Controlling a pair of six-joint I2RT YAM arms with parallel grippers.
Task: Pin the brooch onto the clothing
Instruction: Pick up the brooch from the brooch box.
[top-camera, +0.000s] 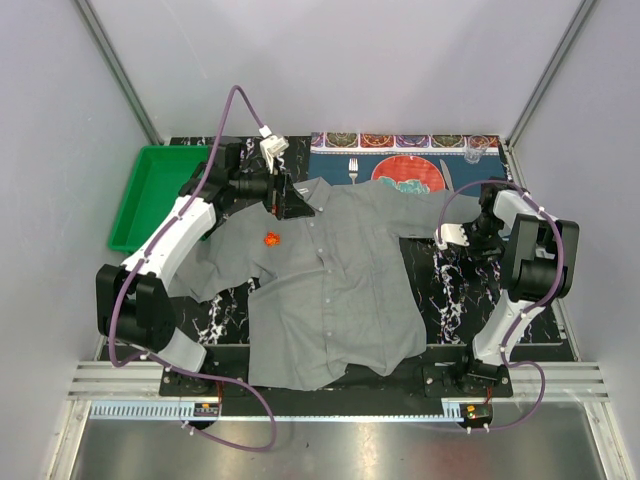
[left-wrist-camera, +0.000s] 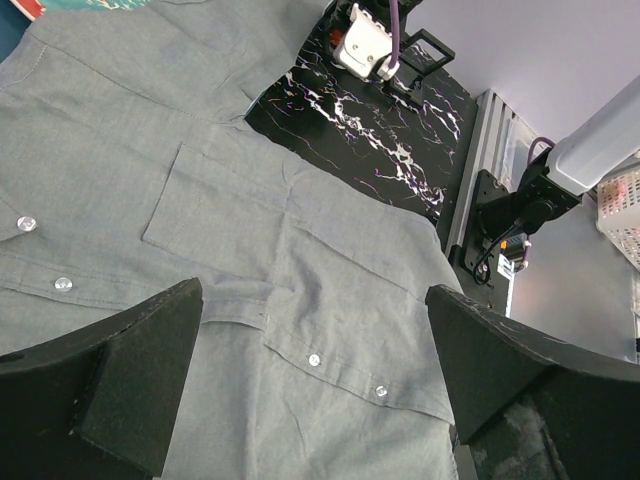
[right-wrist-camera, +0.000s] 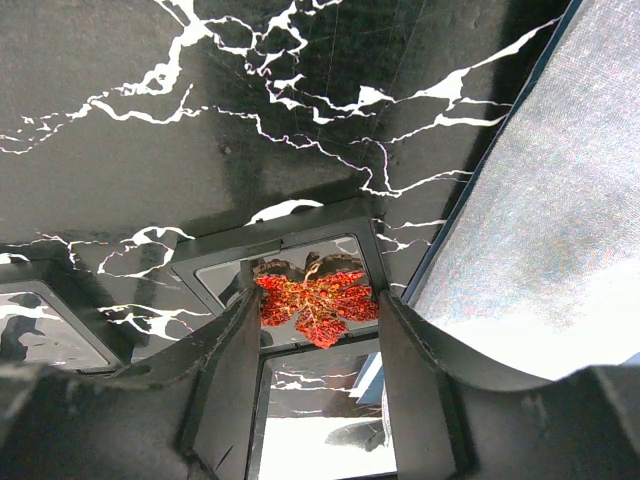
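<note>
Shirt count: one shirt (top-camera: 340, 290), flat, front up on the worktop (top-camera: 450, 310).
Shirt axis: collar to hem; collar toward the far edge, hem toward the arm bases, sleeves out to either side.
Brooch count: two, both red.
First brooch (top-camera: 271, 240): on the shirt's chest, left-arm side.
Second brooch (right-wrist-camera: 325, 312): in a small clear compartment just beside the shirt's edge.
Left end effector (left-wrist-camera: 315, 292): wide, empty, over the shirt.
Right end effector (right-wrist-camera: 320, 297): narrowed, fingers flanking the second brooch; cannot tell whether it grips.

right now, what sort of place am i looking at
Probably a robot lab test cell, not a home: plain white panel walls on metal framing, two arms bolted to an aluminium rail, and a grey shirt staged on a black marbled table.
</note>
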